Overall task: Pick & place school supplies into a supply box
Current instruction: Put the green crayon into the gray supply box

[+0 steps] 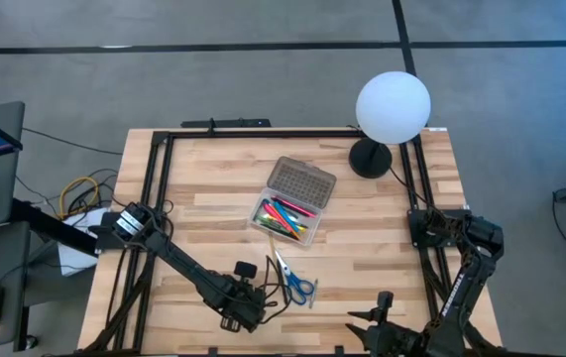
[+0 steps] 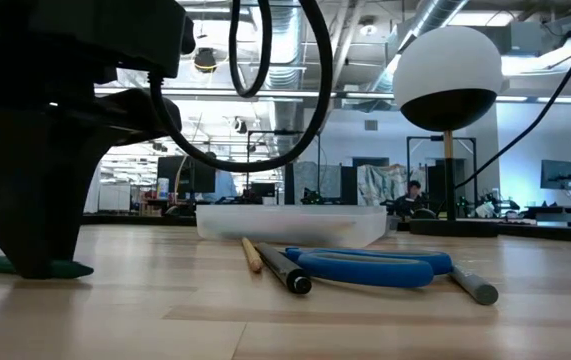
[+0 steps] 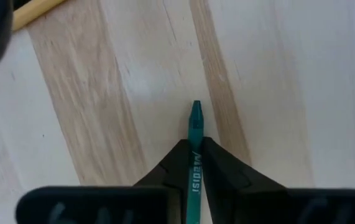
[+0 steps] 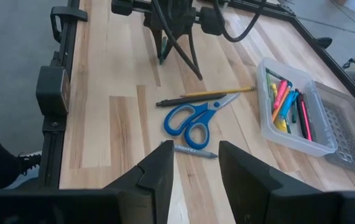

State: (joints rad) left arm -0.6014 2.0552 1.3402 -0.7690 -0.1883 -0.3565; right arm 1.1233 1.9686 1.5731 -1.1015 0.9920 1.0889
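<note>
My left gripper [image 3: 195,144] stands at the table's near side [image 1: 246,307], shut on a green pen [image 3: 196,118]. In the low view the pen [image 2: 25,267] shows under the big dark gripper. The clear supply box [image 1: 284,218] sits mid-table, its grey dotted lid [image 1: 300,183] open behind it and several coloured pens inside [image 4: 288,106]. Blue-handled scissors [image 4: 193,121], a black pen [image 4: 177,101], a yellow pencil [image 4: 221,92] and a grey pen [image 4: 189,149] lie flat on the table. My right gripper [image 4: 196,168] waits open near the near edge [image 1: 377,327]. My left gripper pinches the green pen between its two fingers [image 3: 224,171], just behind its pointed end [image 3: 195,132]. The fingers come from above, pointing down, and stand across the pen. The pen lies level at the table top; whether it is lifted clear, I cannot tell.
A white globe lamp [image 1: 392,104] on a black base stands at the far right corner. Black frame rails [image 1: 154,188] run along the table's left, right and far sides. Black cables [image 2: 265,80] loop from the left arm. Bare wood lies left of the box.
</note>
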